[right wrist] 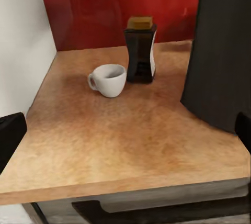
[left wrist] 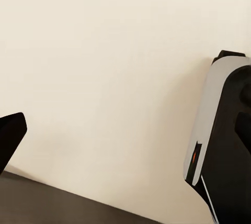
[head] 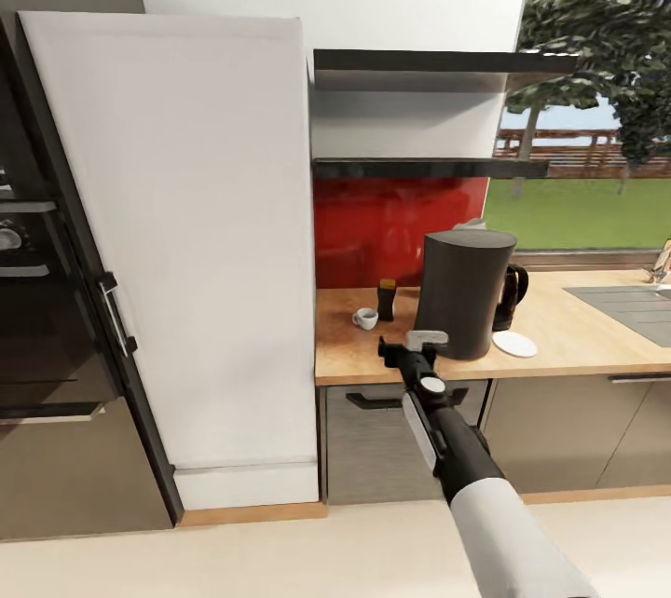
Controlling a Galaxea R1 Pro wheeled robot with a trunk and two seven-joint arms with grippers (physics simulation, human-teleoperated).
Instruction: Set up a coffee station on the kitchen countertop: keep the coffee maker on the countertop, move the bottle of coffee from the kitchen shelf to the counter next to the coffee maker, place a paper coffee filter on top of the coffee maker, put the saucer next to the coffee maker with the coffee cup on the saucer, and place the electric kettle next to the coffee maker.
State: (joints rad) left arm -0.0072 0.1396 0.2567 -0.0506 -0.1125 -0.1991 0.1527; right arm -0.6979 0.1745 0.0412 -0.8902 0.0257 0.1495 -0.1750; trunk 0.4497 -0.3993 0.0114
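The dark grey coffee maker (head: 463,292) (right wrist: 222,51) stands on the countertop (head: 559,332) (right wrist: 125,140). Left of it are the bottle of coffee (head: 386,299) (right wrist: 140,51) and the white coffee cup (head: 365,319) (right wrist: 109,79), which sits directly on the wood. The saucer (head: 514,344) lies bare at the coffee maker's right. The electric kettle (head: 514,292) is mostly hidden behind the coffee maker. A pale shape (head: 471,224) tops the coffee maker; I cannot tell if it is the paper coffee filter. My right gripper (head: 406,343) (right wrist: 125,135) hangs open and empty at the counter's front edge. My left gripper (left wrist: 125,140) is open over pale floor.
Two dark kitchen shelves (head: 429,67) (head: 429,168) hang bare above the red panel (head: 401,225). A tall white cabinet (head: 186,235) walls the counter's left end, with an oven (head: 37,300) beyond it. A grey sink (head: 634,305) is inset at the right. A drawer handle (right wrist: 157,211) lies below the edge.
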